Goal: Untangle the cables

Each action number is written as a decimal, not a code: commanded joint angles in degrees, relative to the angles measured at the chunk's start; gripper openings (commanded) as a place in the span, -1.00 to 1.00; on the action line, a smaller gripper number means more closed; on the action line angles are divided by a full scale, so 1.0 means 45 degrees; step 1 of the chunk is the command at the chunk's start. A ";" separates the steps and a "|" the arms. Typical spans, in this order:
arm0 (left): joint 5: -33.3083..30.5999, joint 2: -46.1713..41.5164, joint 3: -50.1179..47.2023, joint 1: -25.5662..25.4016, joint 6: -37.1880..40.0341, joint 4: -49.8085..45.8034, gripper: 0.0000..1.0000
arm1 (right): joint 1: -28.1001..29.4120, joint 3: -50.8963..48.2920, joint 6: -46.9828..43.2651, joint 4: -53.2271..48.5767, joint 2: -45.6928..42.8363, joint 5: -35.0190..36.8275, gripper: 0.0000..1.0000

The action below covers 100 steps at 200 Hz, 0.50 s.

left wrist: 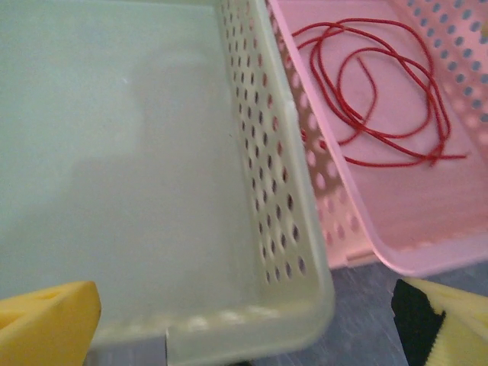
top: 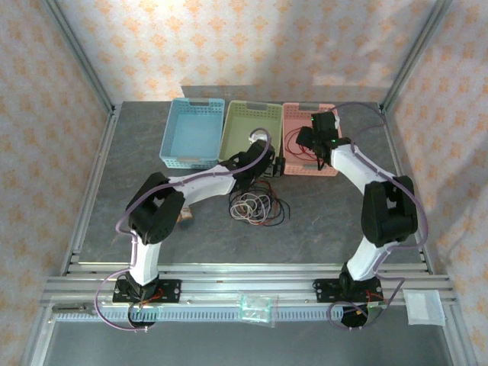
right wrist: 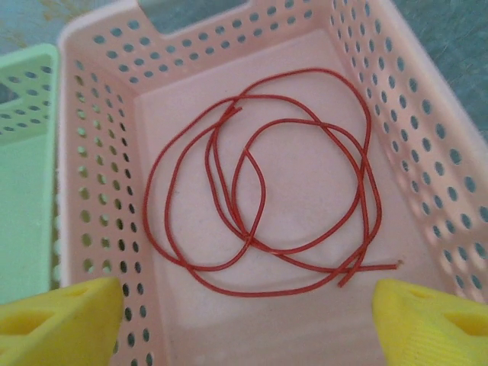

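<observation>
The red cable [right wrist: 259, 183] lies loose in wide loops on the floor of the pink basket [right wrist: 99, 191]. My right gripper [right wrist: 248, 328] hangs over it, open, its yellow fingers [right wrist: 61, 324] wide apart with nothing between them. The black and pale whitish cables [top: 255, 206] lie looped together on the grey table in front of the baskets. My left gripper [left wrist: 244, 335] is open over the near right corner of the green basket [left wrist: 267, 191], which has nothing in it. The left wrist view also takes in the red cable [left wrist: 374, 99].
Three perforated baskets stand in a row at the back: blue basket [top: 192, 133], green basket [top: 252, 126], pink basket [top: 328, 169]. The left arm [top: 198, 183] stretches across the table just above the cable pile. Metal frame rails border the table.
</observation>
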 commanded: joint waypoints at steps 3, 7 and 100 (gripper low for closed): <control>-0.0392 -0.1445 -0.1085 -0.0320 -0.0392 0.0344 0.99 | 0.0400 -0.0903 -0.0038 -0.0341 -0.1326 0.1306 0.73; -0.0418 -0.1605 -0.1339 -0.0360 -0.0489 0.0397 0.99 | 0.0462 -0.1078 -0.0003 -0.0324 -0.1540 0.1308 0.74; -0.1310 -0.4639 -0.6458 -0.1728 -0.3278 0.1585 0.99 | 0.3336 -0.5241 0.2372 -0.0258 -0.5346 0.1135 0.57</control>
